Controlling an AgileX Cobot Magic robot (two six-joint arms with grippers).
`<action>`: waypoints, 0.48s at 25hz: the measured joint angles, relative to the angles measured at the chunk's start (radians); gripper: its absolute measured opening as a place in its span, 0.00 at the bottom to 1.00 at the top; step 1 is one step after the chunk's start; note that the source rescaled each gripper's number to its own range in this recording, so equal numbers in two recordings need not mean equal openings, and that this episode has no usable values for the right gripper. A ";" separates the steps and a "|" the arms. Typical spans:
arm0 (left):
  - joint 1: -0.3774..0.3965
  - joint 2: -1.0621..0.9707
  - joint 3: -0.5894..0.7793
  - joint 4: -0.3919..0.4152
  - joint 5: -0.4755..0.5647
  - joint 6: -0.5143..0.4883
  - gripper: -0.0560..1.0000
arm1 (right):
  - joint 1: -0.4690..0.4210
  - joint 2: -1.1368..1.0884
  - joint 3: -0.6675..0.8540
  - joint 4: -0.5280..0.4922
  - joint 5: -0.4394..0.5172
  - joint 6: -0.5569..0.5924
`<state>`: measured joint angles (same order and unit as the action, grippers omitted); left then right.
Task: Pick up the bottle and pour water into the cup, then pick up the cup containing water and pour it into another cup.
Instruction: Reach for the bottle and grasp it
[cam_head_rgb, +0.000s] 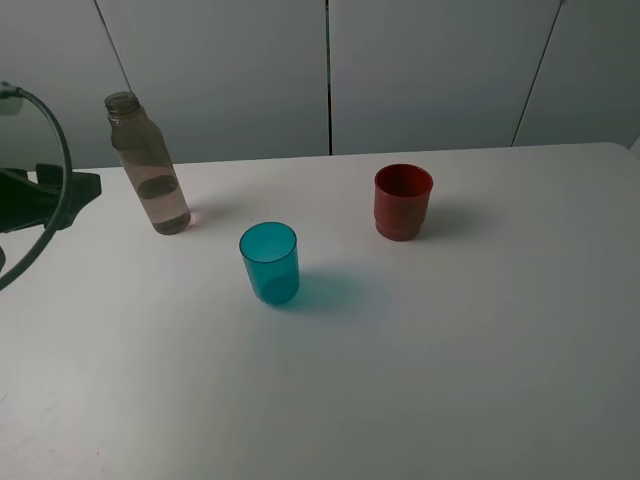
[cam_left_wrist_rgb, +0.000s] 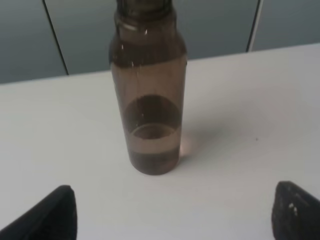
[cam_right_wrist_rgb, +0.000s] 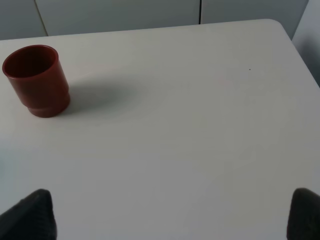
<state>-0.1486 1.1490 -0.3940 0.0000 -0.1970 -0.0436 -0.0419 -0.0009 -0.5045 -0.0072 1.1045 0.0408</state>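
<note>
left claw (cam_left_wrist_rgb: 175, 217) gapes toward bottle (cam_left_wrist_rgb: 150, 100), liquid low inside.

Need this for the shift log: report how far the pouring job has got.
Done: nothing visible; the bottle stands on the table with water in it, the red cup looks empty. In hand: the open left gripper faces the bottle, apart from it. Left: grasp, pour into the teal cup, then pour that into the red cup.

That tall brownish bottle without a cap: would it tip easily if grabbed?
The bottle is tall and narrow, so a nudge could probably tip it. Little water sits low inside, so likely light. Uncapped, it may spill if tilted.
</note>
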 joint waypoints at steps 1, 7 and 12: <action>0.000 0.040 0.002 -0.011 -0.024 0.000 0.99 | 0.000 0.000 0.000 0.000 0.000 0.000; 0.000 0.182 0.002 -0.048 -0.236 0.044 0.99 | 0.000 0.000 0.000 0.000 0.000 0.000; 0.000 0.282 0.002 -0.057 -0.453 0.257 0.99 | 0.000 0.000 0.000 0.000 0.000 0.000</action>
<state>-0.1486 1.4308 -0.3922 -0.0567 -0.6501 0.2137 -0.0419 -0.0009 -0.5045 -0.0072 1.1045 0.0408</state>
